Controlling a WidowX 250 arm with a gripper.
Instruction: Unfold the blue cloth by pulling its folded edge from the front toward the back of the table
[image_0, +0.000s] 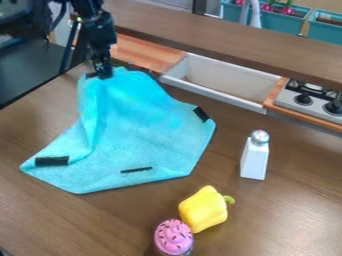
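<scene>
Presently, the gripper (100, 75) pinches the cloth (141, 135) at its upper corner, the rest lying on the table (294, 200). Such small hold may slip; a swinging edge could knock the pepper (202, 209).

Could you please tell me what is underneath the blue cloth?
The brown table shows up to the near edges of the blue cloth; anything beneath is hidden, so I cannot tell. The pincer is at its upper end.

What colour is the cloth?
The cloth is bright turquoise blue with black patches, seen in the camera view.
</scene>
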